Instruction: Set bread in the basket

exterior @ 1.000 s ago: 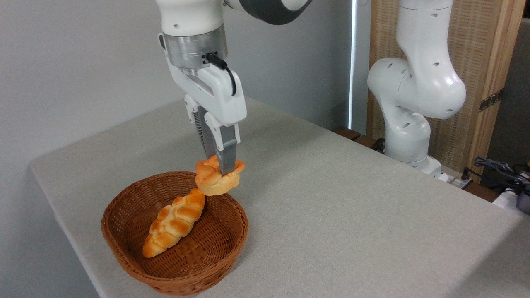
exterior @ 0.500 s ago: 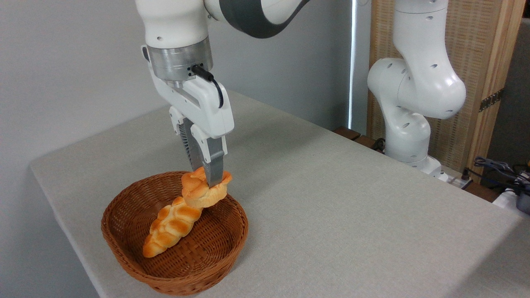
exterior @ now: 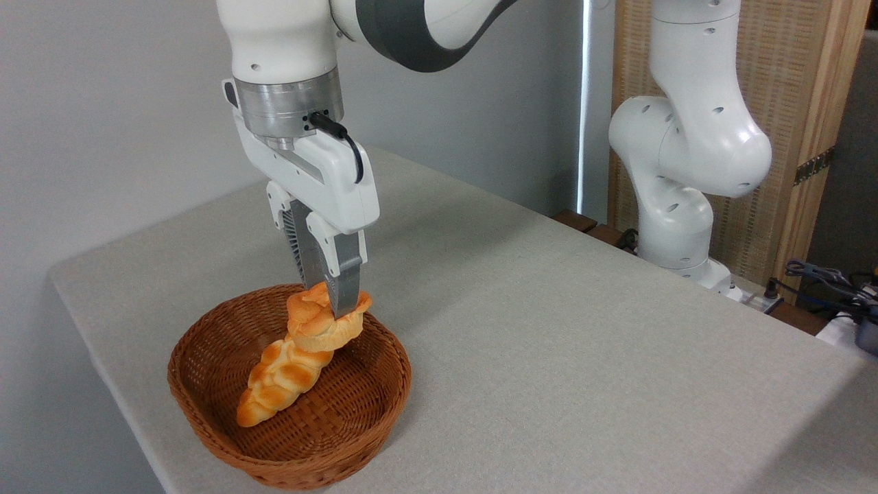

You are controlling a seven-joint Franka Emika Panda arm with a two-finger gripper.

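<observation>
In the wicker basket [exterior: 226, 418] near the surface's [exterior: 549, 343] front edge lies a long braided loaf [exterior: 285, 377]. Above its far end hangs the knotted bun [exterior: 317, 326], clamped in the gripper [exterior: 335, 309]. Best to lower a little, aim for bare weave beside the loaf, then release gently so the bun does not roll out.
</observation>
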